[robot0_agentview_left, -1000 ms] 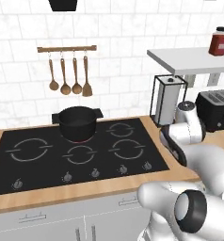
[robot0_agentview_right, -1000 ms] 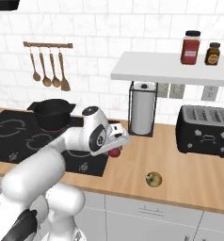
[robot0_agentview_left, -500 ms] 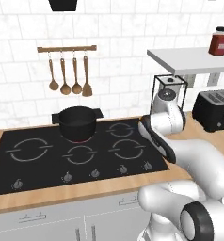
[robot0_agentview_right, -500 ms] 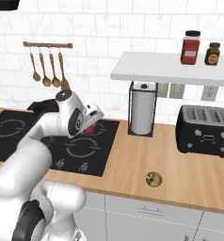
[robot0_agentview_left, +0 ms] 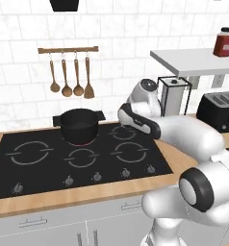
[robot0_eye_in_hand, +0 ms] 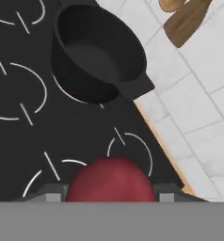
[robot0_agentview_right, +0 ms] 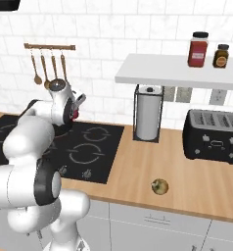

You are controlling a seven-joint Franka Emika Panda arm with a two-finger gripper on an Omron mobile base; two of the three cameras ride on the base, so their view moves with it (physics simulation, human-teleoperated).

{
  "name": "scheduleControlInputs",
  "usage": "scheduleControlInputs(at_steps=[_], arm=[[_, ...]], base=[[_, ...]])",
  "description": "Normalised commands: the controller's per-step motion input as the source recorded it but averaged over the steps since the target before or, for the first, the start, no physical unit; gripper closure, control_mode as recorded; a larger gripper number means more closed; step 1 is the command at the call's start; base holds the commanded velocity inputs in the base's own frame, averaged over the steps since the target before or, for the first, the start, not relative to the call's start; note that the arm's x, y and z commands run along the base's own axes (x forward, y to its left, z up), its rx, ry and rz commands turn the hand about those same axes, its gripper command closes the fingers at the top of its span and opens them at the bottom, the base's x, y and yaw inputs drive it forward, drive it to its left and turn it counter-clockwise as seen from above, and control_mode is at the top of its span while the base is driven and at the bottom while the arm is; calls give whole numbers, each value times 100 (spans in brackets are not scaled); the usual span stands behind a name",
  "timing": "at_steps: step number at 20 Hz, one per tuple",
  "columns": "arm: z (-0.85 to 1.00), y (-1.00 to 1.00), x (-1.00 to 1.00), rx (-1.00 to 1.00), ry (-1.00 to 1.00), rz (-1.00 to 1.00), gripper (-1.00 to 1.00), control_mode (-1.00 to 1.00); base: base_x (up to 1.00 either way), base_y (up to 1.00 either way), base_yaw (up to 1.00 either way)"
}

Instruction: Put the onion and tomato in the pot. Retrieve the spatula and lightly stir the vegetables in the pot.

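Black cooktop (robot0_agentview_left: 49, 163), arm above the burners.
Gripper (robot0_eye_in_hand: 111, 195) clasps the tomato (robot0_eye_in_hand: 110, 180); the empty pot (robot0_eye_in_hand: 97, 59) sits at 11 o'clock in the hand view.

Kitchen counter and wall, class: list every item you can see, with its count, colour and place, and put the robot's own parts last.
pot: one, black, rear hob ring
tomato: one, red, held in the gripper
onion: one, yellowish-brown, on the counter near its front edge
wooden utensils: four, brown, on the wall rail
toaster: one, black, right counter
jars: two, on the shelf
paper towel roll: one, white, under the shelf
gripper: one, closed on the tomato, near the pot
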Motion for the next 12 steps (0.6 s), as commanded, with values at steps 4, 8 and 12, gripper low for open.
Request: scheduleControlInputs(at_steps=[4, 8, 12], arm=[[51, 100, 57, -9, -13, 11, 100, -100], [48, 100, 63, -5, 0, 0, 100, -100], [5, 96, 79, 0, 18, 0, 100, -100]], base=[[0, 0, 0], [0, 0, 0], [0, 0, 0]])
